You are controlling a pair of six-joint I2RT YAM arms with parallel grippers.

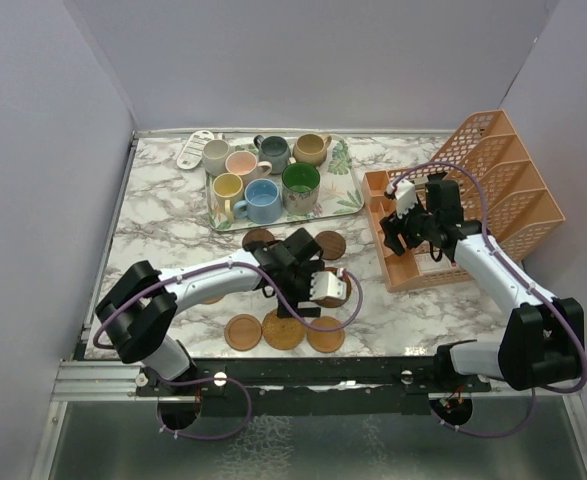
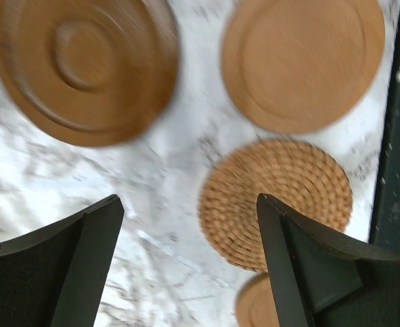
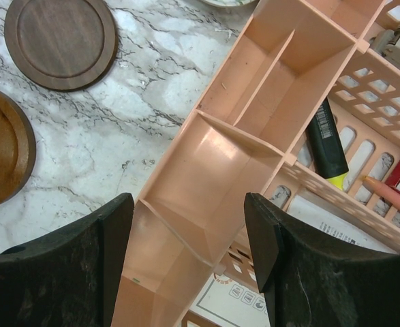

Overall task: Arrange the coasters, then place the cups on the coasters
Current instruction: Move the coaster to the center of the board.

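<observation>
— Where do the hands stand?
— My left hand [image 2: 189,204] hangs low over the bench [image 1: 163,235], its fingers spread wide with nothing between them. On its wrist camera I see a woven coaster [image 2: 274,201] partly behind one fingertip. A plain wooden coaster [image 2: 305,61] lies beyond that and a ringed wooden coaster [image 2: 84,65] off to the other side. All three lie flat and apart, though the picture is blurred.
— And the right?
— My right hand [image 3: 188,204] is above the low front compartments of the orange rack [image 3: 254,102], fingers apart and holding nothing. A black and yellow highlighter [image 3: 326,146] lies deeper in the rack. On the bench beside the rack I see a dark coaster [image 3: 60,41].
— The cups?
— All seven cups [image 1: 263,200] stand on the leaf-patterned tray [image 1: 345,185] at the far side, none on a coaster. From above I count three coasters [image 1: 243,332] in a row near the arm bases.
</observation>
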